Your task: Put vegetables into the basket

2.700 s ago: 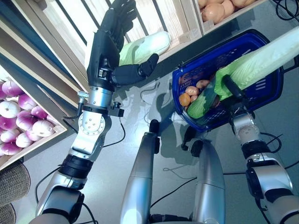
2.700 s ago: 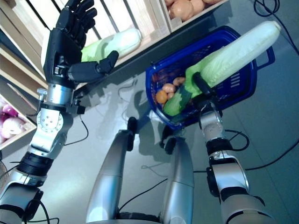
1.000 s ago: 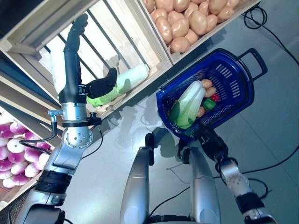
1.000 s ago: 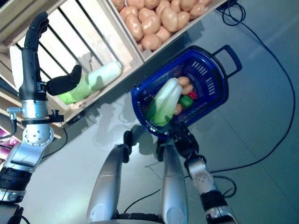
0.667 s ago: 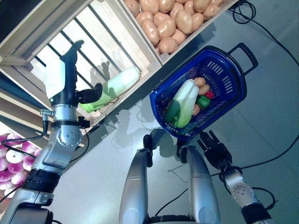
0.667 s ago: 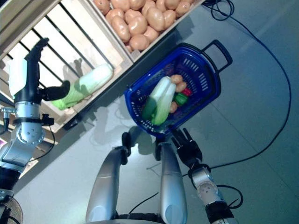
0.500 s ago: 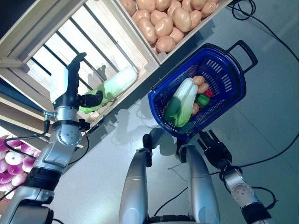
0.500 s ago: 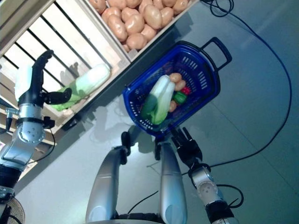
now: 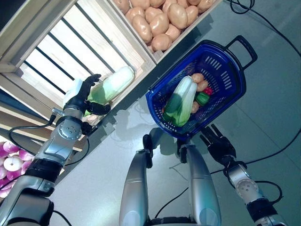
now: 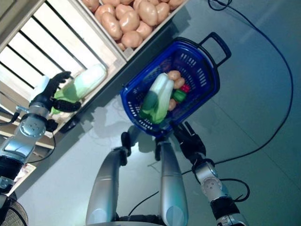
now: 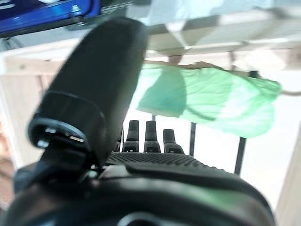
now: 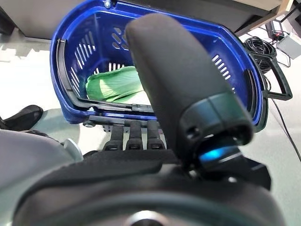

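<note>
The robot is working on the next pick: its left hand (image 9: 83,92) is reaching into the slatted wooden crate (image 9: 56,56), and the fingers are open near the green leafy end of the napa cabbage (image 9: 110,85) lying there, thumb below and fingers above, not yet closed on it. That cabbage is lying with its long axis running diagonally, its pale stem end pointing toward the blue basket (image 9: 230,89) and its green end pointing away from the basket, toward the hand. The basket is sitting on the floor just beside the crate of potatoes (image 9: 162,21) and already holds another napa cabbage (image 9: 181,99) with a few smaller vegetables beside it. The right hand (image 9: 217,143) is hanging just beside the basket's near rim, fingers spread and relaxed, holding nothing. The next move probably calls for closing firmly on the cabbage, lifting it clear of the crate's edge, and swinging it stem-first across to the basket.
</note>
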{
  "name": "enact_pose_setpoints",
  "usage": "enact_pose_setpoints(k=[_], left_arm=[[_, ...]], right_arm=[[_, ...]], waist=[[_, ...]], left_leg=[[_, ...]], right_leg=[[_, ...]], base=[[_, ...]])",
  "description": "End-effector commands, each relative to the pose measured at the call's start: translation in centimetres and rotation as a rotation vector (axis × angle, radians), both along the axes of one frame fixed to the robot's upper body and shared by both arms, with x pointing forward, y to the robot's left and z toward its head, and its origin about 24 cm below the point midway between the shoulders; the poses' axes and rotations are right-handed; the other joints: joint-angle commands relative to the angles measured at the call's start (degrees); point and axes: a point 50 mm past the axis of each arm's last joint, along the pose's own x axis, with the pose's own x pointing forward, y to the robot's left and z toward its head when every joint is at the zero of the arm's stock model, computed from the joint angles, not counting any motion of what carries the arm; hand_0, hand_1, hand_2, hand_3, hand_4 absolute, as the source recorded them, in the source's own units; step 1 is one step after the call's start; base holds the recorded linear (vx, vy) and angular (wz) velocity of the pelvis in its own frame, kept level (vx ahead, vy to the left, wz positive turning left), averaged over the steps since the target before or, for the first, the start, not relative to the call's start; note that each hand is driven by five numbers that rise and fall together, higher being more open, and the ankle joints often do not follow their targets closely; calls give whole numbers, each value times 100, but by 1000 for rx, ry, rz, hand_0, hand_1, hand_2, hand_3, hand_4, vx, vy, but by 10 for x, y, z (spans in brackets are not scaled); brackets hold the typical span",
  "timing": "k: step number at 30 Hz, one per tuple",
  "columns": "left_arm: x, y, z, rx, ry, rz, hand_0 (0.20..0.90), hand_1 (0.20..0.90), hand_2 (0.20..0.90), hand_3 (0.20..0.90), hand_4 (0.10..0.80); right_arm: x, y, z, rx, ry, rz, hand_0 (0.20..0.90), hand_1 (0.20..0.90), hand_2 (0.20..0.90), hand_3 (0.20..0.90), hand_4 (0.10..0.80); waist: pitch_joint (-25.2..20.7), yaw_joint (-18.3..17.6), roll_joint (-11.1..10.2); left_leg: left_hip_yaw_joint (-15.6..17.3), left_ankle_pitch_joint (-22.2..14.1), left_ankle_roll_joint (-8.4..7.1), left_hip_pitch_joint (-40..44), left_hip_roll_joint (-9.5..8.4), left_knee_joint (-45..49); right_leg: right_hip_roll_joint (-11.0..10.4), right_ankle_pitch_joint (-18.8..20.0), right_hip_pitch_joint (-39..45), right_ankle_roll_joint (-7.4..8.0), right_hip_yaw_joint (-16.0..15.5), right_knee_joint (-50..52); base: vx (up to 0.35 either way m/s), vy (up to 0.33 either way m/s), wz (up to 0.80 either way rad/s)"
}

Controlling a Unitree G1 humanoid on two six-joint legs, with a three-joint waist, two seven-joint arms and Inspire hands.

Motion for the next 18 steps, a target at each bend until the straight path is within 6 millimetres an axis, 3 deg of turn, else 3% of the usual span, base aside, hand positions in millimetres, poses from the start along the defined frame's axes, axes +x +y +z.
enact_pose_setpoints(k=[1, 5, 18], left_arm=[[0, 15, 47, 79, -83, 22, 900, 900, 900, 900, 800], [1, 20, 39, 90, -14, 51, 900, 900, 900, 900, 800], [-3, 44, 31, 151, -28, 247, 900, 900, 900, 900, 800]], right_arm=[[4, -1, 28, -49, -137, 64, 900, 900, 900, 900, 800], [6, -5, 32, -58, -149, 65, 900, 900, 900, 900, 800], [8, -4, 40, -70, -168, 69, 900, 900, 900, 900, 800]], waist=[[-16, -86, 57], [-16, -101, 61], [-16, -120, 19]], left_leg=[[288, 147, 123, -185, 79, -1], [286, 178, 118, -247, 98, -30], [244, 160, 118, -436, 144, 99]], right_leg=[[-101, 506, 410, 64, -141, -633], [-118, 545, 345, 73, -142, -673], [-144, 492, 148, 48, -139, -515]], base=[[-6, 21, -6], [-9, 15, -9], [-1, 1, -2]])
